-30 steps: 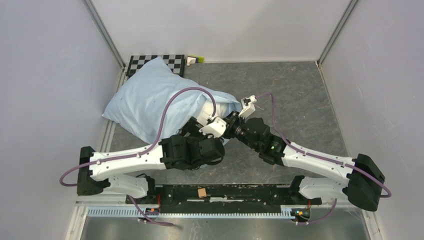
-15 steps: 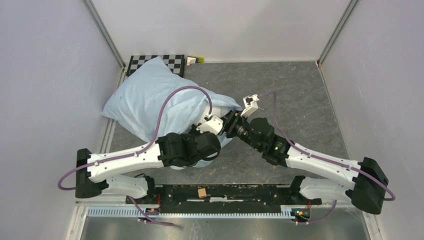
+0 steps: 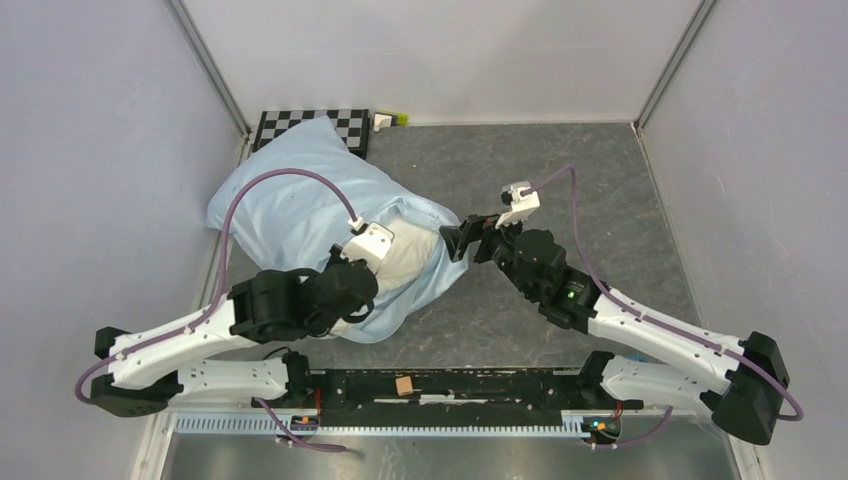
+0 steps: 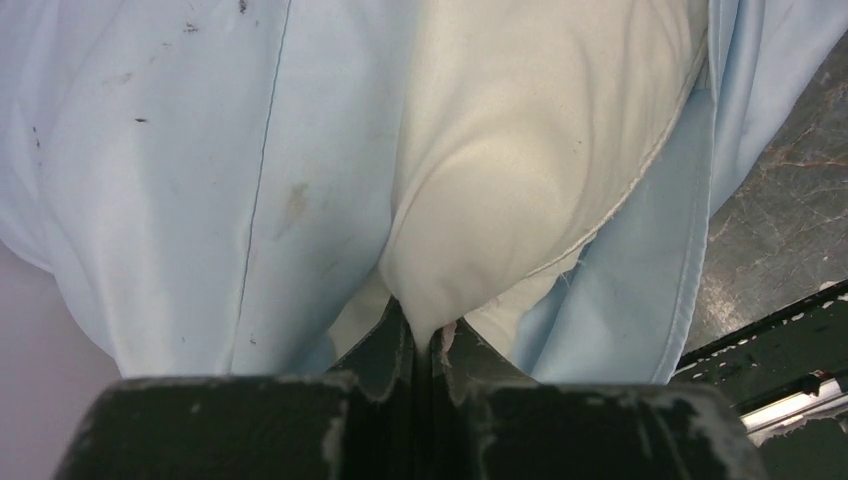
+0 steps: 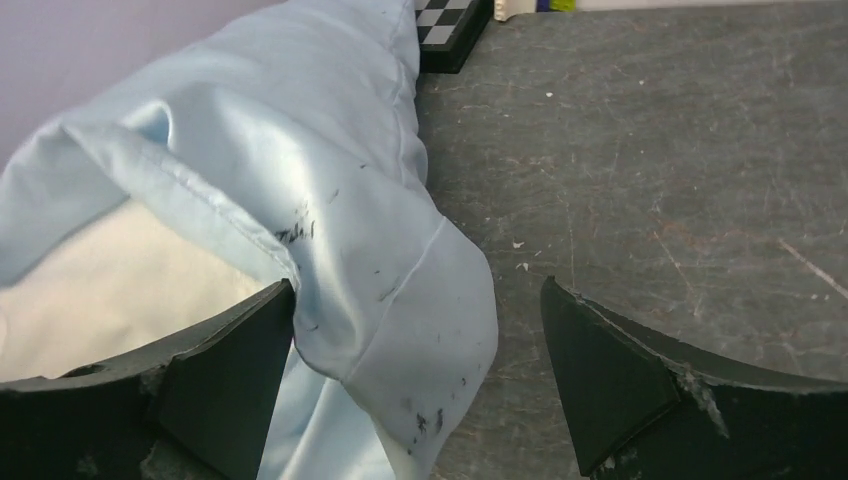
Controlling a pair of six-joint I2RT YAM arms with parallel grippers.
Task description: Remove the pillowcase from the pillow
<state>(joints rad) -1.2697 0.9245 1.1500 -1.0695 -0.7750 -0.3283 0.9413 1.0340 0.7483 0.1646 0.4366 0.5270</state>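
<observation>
Within left claw: pillow fabric is pinched. Between spread jaws of right claw: pillowcase hem, ungripped. Step judged: extraction; hem to be clamped next.

Nothing legible here: no words, brands or numbers on any surface. The only printed marking is the black-and-white checkerboard at the desk's far left corner, plain squares without lettering. The small yellow-green item beside it may carry print, but it's too small to tell.
</observation>
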